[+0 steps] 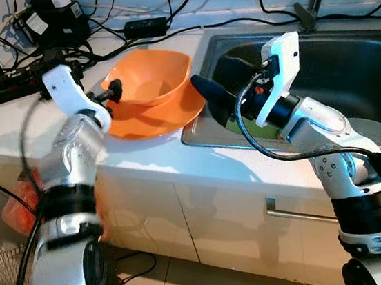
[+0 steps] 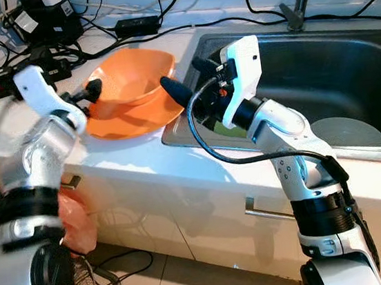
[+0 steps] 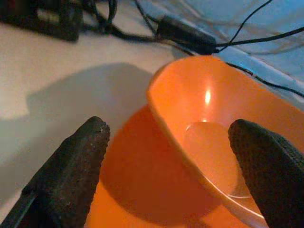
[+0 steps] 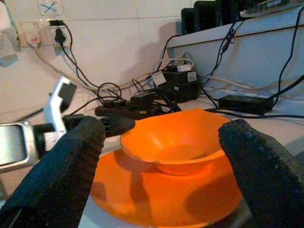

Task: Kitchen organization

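An orange bowl [image 1: 148, 78] stands in an orange plate [image 1: 148, 125] on the white counter, just left of the sink. My left gripper [image 1: 110, 97] is open at the bowl's left rim; in the left wrist view the bowl [image 3: 213, 137] sits between its black fingers [image 3: 71, 171]. My right gripper [image 2: 188, 79] is open over the sink's left edge, pointing at the plate's right side. Its wrist view looks across the plate [image 4: 161, 194] and the bowl [image 4: 175, 142] between its fingers [image 4: 76, 166], with the left gripper [image 4: 109, 124] beyond.
The steel sink [image 1: 348, 67] holds a grey round dish [image 2: 346, 134] and something green [image 1: 258, 130]. Power strips and tangled cables [image 1: 44, 28] crowd the counter's back left. A faucet base [image 1: 309, 3] stands behind the sink. Below are a cabinet handle [image 1: 296, 213] and a wire basket [image 1: 2, 277].
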Motion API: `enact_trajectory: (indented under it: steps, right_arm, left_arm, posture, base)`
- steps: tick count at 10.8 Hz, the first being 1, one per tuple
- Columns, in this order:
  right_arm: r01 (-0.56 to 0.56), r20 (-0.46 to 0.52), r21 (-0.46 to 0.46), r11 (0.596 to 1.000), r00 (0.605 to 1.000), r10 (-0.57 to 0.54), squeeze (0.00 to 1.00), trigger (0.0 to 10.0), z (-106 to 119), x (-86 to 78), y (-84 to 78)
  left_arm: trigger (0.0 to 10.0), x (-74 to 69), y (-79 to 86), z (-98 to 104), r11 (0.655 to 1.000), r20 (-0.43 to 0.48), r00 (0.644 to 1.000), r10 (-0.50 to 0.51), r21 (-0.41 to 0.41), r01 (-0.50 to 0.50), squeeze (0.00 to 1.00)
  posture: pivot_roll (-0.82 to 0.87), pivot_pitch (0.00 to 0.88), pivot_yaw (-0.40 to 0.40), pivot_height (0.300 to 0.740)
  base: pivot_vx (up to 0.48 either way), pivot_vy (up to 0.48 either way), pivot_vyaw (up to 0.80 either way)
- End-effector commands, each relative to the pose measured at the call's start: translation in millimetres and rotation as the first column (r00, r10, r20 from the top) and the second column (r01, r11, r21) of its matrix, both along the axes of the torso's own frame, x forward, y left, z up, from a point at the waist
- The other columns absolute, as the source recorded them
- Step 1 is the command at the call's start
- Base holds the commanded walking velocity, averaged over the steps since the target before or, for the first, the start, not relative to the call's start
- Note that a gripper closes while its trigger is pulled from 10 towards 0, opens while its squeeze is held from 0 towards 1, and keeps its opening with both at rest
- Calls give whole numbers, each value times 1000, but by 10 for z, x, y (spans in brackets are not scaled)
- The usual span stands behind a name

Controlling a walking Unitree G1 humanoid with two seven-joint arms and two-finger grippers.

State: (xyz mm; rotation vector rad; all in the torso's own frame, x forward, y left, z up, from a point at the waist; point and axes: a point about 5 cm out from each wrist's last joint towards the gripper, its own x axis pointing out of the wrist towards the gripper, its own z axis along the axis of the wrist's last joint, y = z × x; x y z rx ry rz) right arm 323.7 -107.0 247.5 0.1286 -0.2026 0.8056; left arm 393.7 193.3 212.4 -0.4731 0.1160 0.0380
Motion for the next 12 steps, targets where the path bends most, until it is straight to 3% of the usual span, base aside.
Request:
enact_trajectory:
  steps: [1, 3, 6, 7, 8, 9, 12]
  right_arm:
    - [-19, 11, 14, 1000, 1000, 19, 0, 10000, 45, -48, 27]
    - [-19, 9, 12, 1000, 1000, 18, 0, 10000, 44, -75, 28]
    - [-13, 6, 13, 1000, 1000, 13, 0, 10000, 45, -97, 28]
    - [-10, 3, 15, 1000, 1000, 10, 0, 10000, 40, -106, 24]
    - [-9, 1, 15, 1000, 1000, 9, 0, 10000, 35, -107, 26]
    - [-9, -1, 15, 1000, 1000, 9, 0, 10000, 32, -110, 26]
    - [-49, -33, -30, 998, 998, 49, 0, 10000, -29, -152, 12]
  left_arm:
    - [10000, 19, 32, 10, 999, -14, 1000, 20, -32, -20, 0]
    - [10000, 71, 15, -9, 992, -43, 999, 7, -126, -12, 0]
    - [10000, 147, 3, -9, 986, -73, 997, -15, -166, 2, 0]
    - [7882, 169, -28, 14, 982, -76, 997, -31, -189, 16, 0]
    - [0, 185, -40, 11, 972, -89, 995, -42, -235, 20, 0]
    - [0, 195, -39, 0, 951, -100, 994, -51, -309, 17, 0]
    - [0, 205, 57, 36, 946, -91, 995, -33, -325, 2, 0]
  posture:
    - [51, 96, 115, 740]
    - [42, 105, 121, 740]
    - [32, 108, 136, 740]
    - [33, 109, 138, 740]
    - [31, 109, 140, 740]
    - [30, 108, 139, 740]
    - [25, 104, 141, 740]
  base:
    - [0, 0, 0]
    - [0, 0, 0]
    - [0, 0, 0]
    - [0, 0, 0]
    - [0, 0, 0]
    - [0, 0, 0]
    - [0, 0, 0]
